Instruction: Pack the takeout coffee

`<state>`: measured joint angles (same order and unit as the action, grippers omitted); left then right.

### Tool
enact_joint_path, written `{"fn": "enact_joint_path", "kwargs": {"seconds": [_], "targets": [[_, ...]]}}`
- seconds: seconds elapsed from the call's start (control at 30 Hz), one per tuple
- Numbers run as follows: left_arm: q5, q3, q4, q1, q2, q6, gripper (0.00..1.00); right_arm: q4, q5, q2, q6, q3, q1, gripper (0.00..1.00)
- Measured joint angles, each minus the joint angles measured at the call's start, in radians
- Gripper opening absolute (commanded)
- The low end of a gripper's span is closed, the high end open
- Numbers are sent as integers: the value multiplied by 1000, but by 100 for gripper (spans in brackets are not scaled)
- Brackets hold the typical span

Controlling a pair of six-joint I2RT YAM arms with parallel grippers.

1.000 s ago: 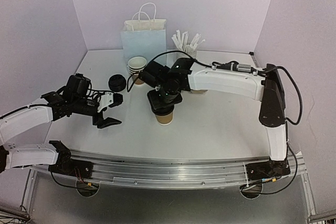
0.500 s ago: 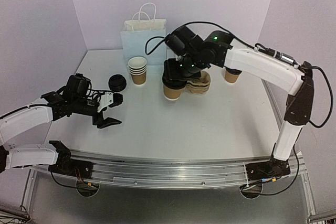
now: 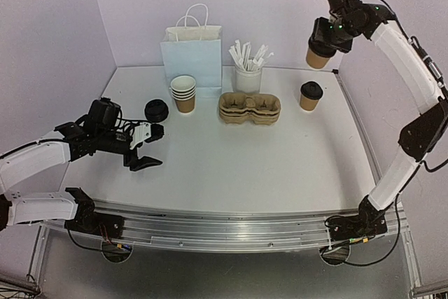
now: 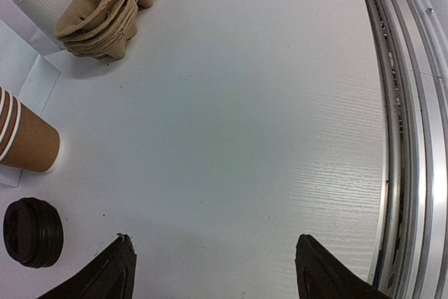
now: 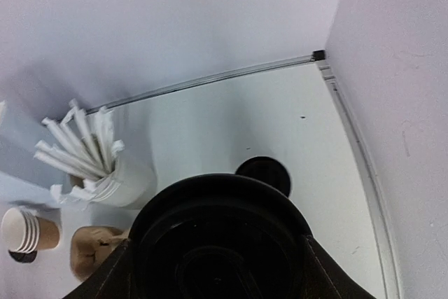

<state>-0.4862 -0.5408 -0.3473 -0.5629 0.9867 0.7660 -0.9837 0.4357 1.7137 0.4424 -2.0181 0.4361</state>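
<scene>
My right gripper [image 3: 326, 38] is shut on a lidded brown kraft cup [image 3: 318, 54] and holds it high in the air at the back right; its black lid [image 5: 218, 237] fills the right wrist view. A second lidded cup [image 3: 309, 96] stands on the table below and shows in the right wrist view [image 5: 264, 173]. A stack of open kraft cups [image 3: 183, 92] stands at the back left, with black lids [image 3: 156, 110] beside it. My left gripper [image 3: 148, 146] is open and empty, low over the table at the left.
A stack of brown pulp cup carriers [image 3: 250, 108] lies mid-back. A white cup of wrapped straws [image 3: 248, 75] and a white paper bag [image 3: 192, 61] stand behind it. Purple walls close the back and sides. A metal rail [image 3: 231, 225] runs along the near edge.
My right gripper has carried the lidded cup from the table's middle, past the carriers, up and far to the back right. The left arm has not moved.
</scene>
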Motion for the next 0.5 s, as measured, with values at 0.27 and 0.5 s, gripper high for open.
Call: {"fn": "enact_joint_path", "kwargs": {"seconds": [0.27, 0.5], "targets": [[17, -23, -3, 1, 2, -17, 78, -25, -8, 86, -83, -11, -313, 29], [30, -61, -19, 3, 32, -29, 78, 74, -77, 167, -113, 141, -432, 28]]}}
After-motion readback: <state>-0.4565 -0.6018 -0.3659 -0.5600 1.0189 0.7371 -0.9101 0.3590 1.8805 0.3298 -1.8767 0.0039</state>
